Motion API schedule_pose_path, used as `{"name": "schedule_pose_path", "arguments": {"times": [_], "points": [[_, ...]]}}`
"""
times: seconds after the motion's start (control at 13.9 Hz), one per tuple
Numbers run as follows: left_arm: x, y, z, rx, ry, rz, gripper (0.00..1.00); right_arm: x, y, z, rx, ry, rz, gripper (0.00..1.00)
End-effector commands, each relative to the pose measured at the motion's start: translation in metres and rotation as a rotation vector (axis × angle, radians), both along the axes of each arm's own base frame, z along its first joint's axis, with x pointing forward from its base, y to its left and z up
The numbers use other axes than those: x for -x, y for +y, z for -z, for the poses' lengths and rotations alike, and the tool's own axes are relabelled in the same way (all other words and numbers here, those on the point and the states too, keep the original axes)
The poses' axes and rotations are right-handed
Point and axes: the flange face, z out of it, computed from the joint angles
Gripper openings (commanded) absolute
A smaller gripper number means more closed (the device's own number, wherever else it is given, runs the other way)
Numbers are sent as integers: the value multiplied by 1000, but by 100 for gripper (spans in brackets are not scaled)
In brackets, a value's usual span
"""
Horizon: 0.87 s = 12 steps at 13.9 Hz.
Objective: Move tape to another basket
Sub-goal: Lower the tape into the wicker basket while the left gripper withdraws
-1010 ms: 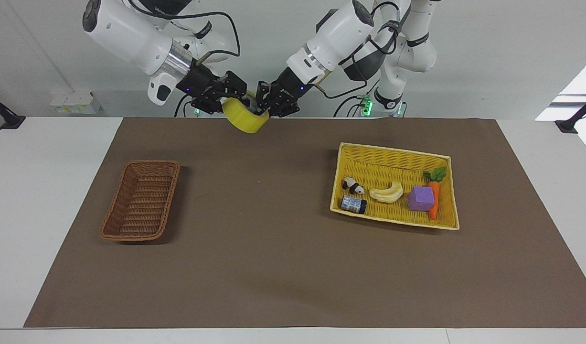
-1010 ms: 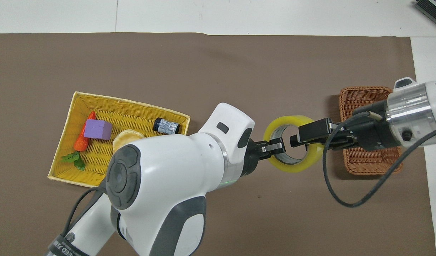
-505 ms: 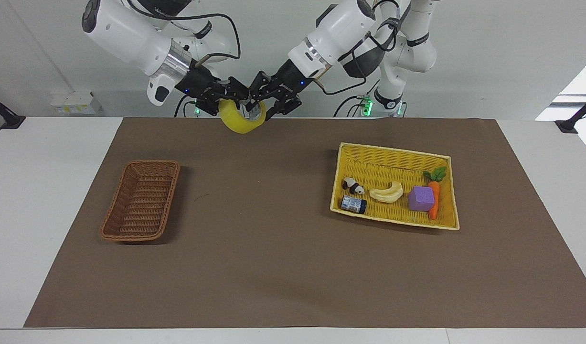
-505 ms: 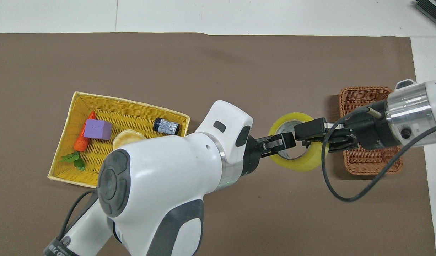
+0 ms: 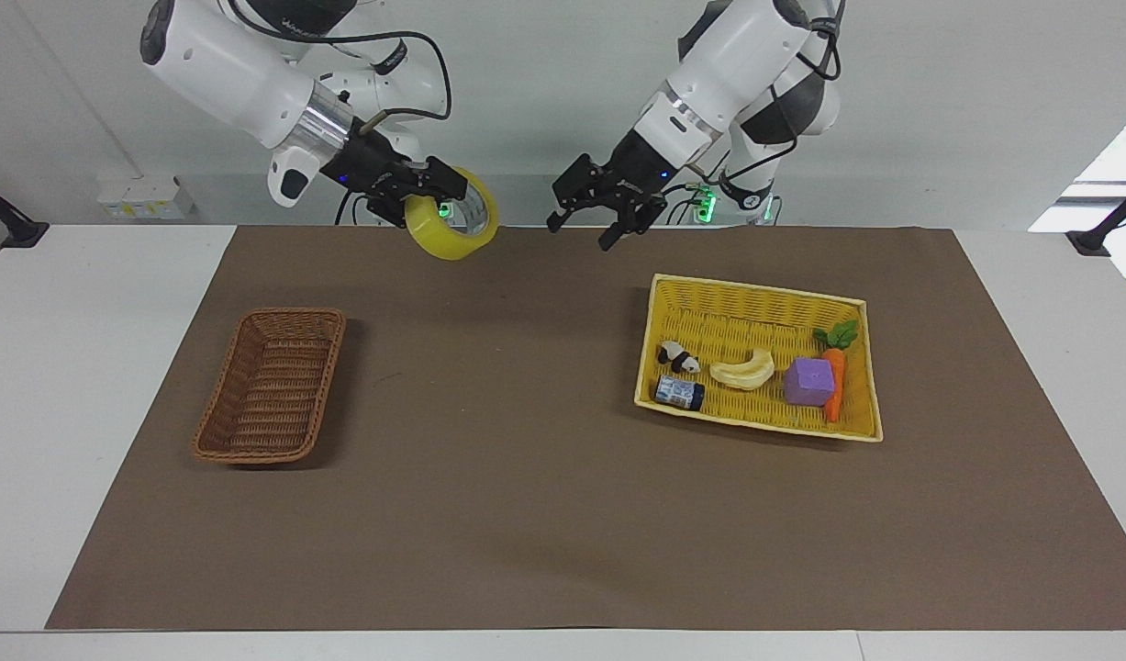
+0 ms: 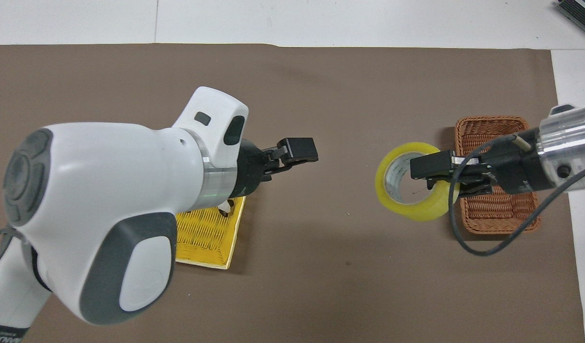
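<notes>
1. Tape (image 5: 452, 226): held up in the air by the right gripper (image 5: 431, 188), clamped on the roll's wall, over the brown mat (image 5: 526, 514) near the robots' edge.
2. Brown basket (image 5: 271, 386): on the mat toward the right arm's end, lower than the roll and farther from the robots; long axis running away from the robots.
3. Left gripper (image 5: 599, 220): fingers spread wide, holding nothing, apart from the roll, over the mat beside the yellow basket (image 5: 764, 420).
4. Likely next: carry across, lower, release inside.
</notes>
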Motion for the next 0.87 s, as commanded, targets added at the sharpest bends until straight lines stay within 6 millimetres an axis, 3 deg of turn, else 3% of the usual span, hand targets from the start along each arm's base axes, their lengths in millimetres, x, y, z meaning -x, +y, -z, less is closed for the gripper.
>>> {"name": "schedule_pose_path", "arguments": {"times": [0.0, 0.07, 0.36, 0.58, 0.65, 0.79], "points": [[-20, 48, 3, -121, -7, 10, 100, -6, -50, 4, 87, -29, 82, 0], [-28, 72, 9, -177, -4, 50, 100, -9, -63, 8, 123, -48, 97, 0], [-51, 167, 2, -354, -57, 159, 100, -42, -134, 64, 189, -103, 86, 0], [-54, 234, -7, -499, -84, 234, 100, -45, -197, 105, 182, -130, 15, 0], [-53, 255, -12, -537, -74, 260, 100, -43, -210, 114, 177, -130, 0, 0], [-47, 283, -31, -637, -29, 297, 100, -40, -214, 119, 189, -118, 1, 0]]}}
